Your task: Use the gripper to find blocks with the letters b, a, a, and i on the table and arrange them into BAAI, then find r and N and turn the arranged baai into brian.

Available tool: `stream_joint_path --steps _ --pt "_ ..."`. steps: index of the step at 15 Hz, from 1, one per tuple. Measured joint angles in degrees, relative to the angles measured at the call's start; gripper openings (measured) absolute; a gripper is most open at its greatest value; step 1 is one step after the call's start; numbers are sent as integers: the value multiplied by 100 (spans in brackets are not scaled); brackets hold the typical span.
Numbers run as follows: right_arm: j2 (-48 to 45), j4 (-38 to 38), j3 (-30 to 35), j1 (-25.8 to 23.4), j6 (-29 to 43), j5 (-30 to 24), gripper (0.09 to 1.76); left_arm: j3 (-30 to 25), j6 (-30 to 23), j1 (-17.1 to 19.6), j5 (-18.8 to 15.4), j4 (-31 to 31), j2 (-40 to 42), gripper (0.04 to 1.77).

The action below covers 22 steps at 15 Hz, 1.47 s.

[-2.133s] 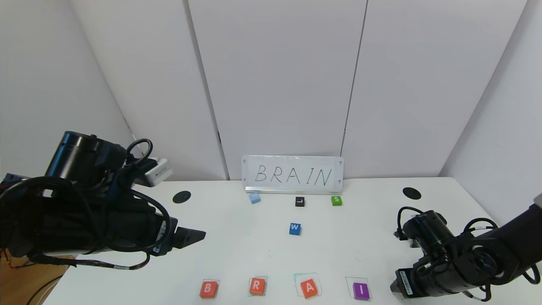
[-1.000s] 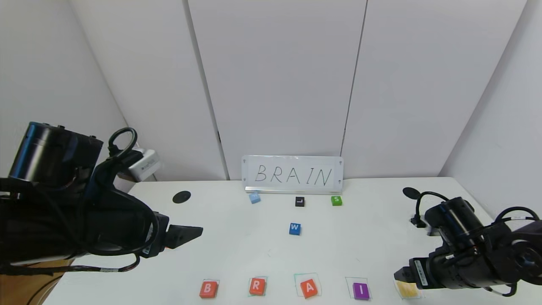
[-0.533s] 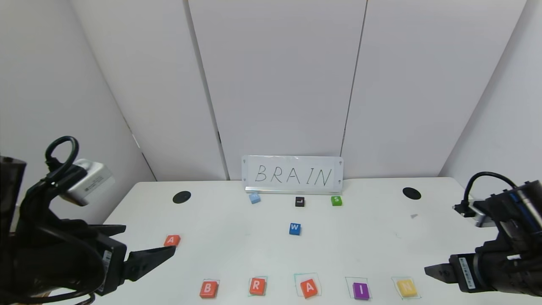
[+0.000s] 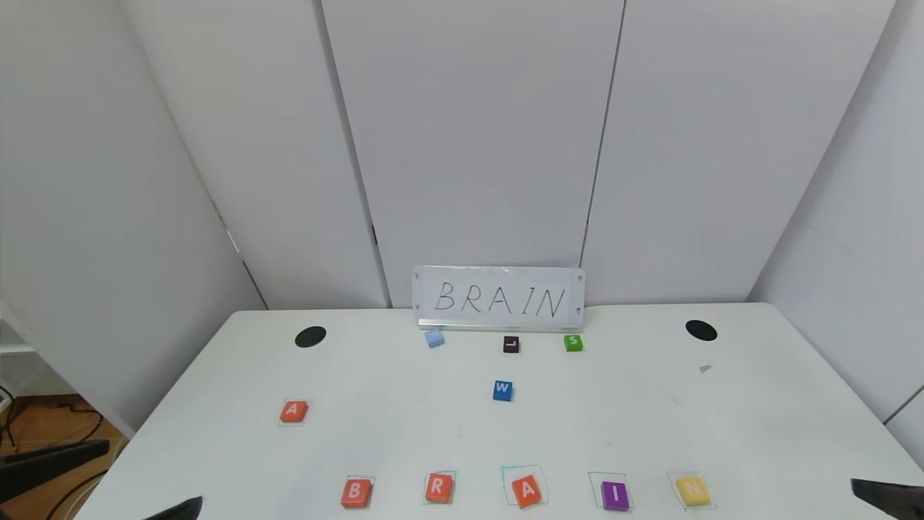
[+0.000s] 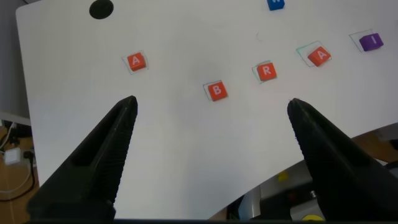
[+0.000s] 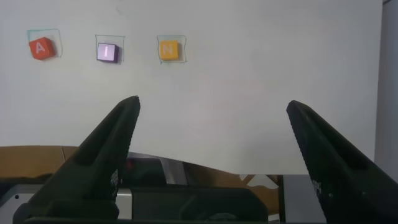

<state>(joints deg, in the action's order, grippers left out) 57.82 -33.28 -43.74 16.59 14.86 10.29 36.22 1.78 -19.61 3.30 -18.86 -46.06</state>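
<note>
A white sign [image 4: 499, 298] lettered BRAIN stands upright at the far edge against the grey wall panels [image 4: 469, 144]. Just before it lie a light blue block [image 4: 434, 338], a black L block [image 4: 511, 344] and a green S block [image 4: 573, 342] in a row. Nearer, a blue W block [image 4: 502, 391] lies alone.

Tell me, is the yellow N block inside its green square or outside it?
Inside. The yellow N block lies flat within its thin green drawn square on the table, last in the row after the purple I block.
</note>
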Motion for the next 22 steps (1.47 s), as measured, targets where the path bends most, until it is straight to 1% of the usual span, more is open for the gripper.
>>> stream_joint_path --steps 1,3,5,7,12,14,16,19,22 --pt "-267 -227 -90 -13 2 71 170 -26 137 96 63 -145 236 172" --pt "-747 -519 -229 -34 5 523 170 -72 325 433 129 -325 664 172" --pt "-1108 -638 -236 -45 11 897 170 -100 363 697 126 -591 1023 172" --pt "-1436 -791 -204 -98 20 1053 170 -105 372 870 83 -913 1370 172" --pt "-2254 -1009 -154 -868 9 1062 170 -67 377 1246 37 -1504 2139 172" --pt "-2623 -1246 -101 -984 9 1048 170 -87 377 1318 28 -1762 2404 172" --pt "-2990 -1413 -57 -1103 7 1042 171 -119 377 1476 2 -1896 2636 172" --pt "-3469 -1464 99 -1291 7 1037 171 -205 377 1677 -150 -2143 2983 172" --pt "-3991 -1510 408 -1464 7 1031 171 -301 377 1836 -299 -2319 3357 172"
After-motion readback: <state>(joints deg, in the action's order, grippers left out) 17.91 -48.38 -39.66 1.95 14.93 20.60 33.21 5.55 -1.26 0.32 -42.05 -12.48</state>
